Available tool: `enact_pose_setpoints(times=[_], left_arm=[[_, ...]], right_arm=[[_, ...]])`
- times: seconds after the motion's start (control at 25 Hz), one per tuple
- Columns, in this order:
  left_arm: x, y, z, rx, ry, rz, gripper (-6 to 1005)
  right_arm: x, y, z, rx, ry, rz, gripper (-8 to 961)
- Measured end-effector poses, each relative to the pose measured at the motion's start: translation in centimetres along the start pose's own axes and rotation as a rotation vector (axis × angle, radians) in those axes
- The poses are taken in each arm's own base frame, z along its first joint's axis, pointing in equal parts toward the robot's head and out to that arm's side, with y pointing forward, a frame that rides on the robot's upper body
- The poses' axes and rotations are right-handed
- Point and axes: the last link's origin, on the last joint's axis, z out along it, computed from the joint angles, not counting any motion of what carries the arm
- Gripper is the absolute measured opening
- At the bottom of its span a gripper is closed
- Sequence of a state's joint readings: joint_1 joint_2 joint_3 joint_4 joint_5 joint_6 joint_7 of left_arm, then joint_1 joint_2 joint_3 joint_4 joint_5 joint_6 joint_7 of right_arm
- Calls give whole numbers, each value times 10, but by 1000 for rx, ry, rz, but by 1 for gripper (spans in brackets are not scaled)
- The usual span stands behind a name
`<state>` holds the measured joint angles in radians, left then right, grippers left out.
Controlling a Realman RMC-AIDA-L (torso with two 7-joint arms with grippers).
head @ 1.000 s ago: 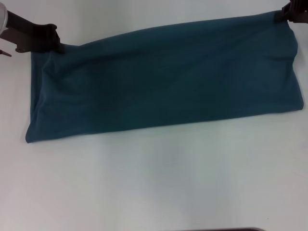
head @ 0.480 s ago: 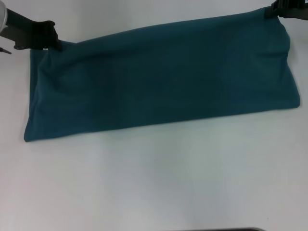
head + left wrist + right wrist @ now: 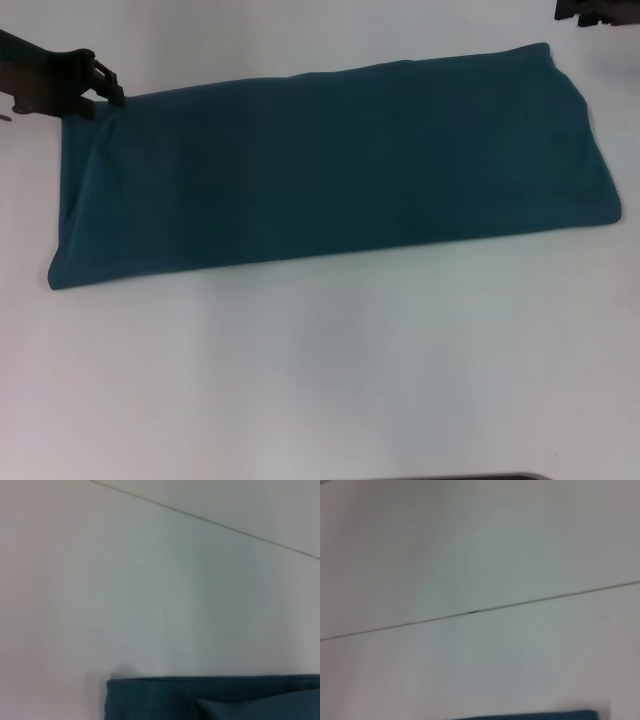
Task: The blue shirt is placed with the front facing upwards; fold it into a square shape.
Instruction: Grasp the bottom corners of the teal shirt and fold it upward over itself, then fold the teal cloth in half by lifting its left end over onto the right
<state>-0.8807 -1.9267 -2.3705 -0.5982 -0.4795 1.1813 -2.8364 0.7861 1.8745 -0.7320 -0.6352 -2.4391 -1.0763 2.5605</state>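
While the shirt (image 3: 330, 170) now lies flat as a long folded band across the table (image 3: 330, 380), the right gripper (image 3: 598, 12) has let go and lifted clear; left gripper (image 3: 100, 88) sits at its far corner, grip unclear — crosswise fold next

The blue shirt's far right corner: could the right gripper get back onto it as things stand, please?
Probably yes. The right gripper sits just beyond that corner of the blue shirt, apart from it, with only bare white table between; the left gripper is at the opposite corner.
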Motion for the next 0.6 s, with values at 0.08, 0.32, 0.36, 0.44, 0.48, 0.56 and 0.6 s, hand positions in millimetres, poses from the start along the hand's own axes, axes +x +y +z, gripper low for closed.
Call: enact_pose_setpoints(times=[0.08, 0.32, 0.36, 0.44, 0.48, 0.56, 0.6], left_arm=[[0, -1, -1, 0, 5, -5, 223], [4, -9, -12, -7, 70, -27, 433], [5, -13, -15, -11, 85, -41, 478], [5, -22, -21, -27, 117, -81, 519], [4, -23, -23, -45, 126, -88, 540], [-1, -20, -27, -125, 139, -89, 580], [-5, -16, -28, -180, 140, -76, 601]], right_arm=[[-5, 0, -1, 13, -2, -6, 250], [-10, 5, -5, 2, 9, -25, 367], [-11, 5, -6, -2, 12, -28, 386], [-11, 5, -7, -7, 16, -32, 455], [-11, 4, -8, -8, 17, -32, 505], [-10, 3, -12, -20, 17, -30, 604], [-10, 3, -14, -29, 13, -31, 653]])
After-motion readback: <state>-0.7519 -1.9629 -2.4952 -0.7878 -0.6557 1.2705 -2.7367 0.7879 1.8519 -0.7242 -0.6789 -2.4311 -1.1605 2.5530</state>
